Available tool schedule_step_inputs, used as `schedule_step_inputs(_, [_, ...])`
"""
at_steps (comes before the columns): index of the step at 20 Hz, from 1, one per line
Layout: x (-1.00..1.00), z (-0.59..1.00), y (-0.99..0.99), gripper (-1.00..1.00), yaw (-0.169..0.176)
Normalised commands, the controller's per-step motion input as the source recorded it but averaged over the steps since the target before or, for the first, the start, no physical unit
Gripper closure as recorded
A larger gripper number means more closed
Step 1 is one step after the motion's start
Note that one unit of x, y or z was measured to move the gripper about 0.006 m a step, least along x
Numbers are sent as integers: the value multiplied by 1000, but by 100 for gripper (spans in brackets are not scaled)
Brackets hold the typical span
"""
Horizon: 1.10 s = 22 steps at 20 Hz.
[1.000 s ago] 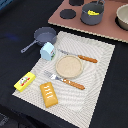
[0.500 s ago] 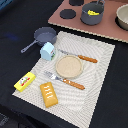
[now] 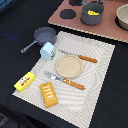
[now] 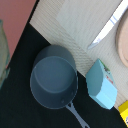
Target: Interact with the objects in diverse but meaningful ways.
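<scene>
Dark surface (image 3: 20,20) held a saucepan (image 4: 54,76) beside the carton (image 4: 102,84); tool was barely visible, so I'd drop squarely over the pan's rim.

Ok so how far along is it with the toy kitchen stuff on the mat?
Nothing looks clearly done: the place setting is laid out, with the bread block and yellow box on the mat's near side. Little of the pincer shows in either view, so nothing can be seen in hand; the wrist camera looks down on the saucepan beside the light blue carton, perhaps the next target. A cheese wedge sits in the stove pot. Everything else looks untouched.
</scene>
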Motion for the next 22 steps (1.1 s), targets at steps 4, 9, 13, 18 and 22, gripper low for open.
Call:
schedule_step_inputs(4, [-501,-109,-521,-100,0])
schedule_step_inputs(9, [-576,-114,-383,-100,16])
schedule_step_inputs(13, [-688,-204,-350,-100,6])
schedule_step_inputs(18, [-818,-301,-419,-100,13])
schedule_step_inputs(22, [-853,-324,-450,-100,18])
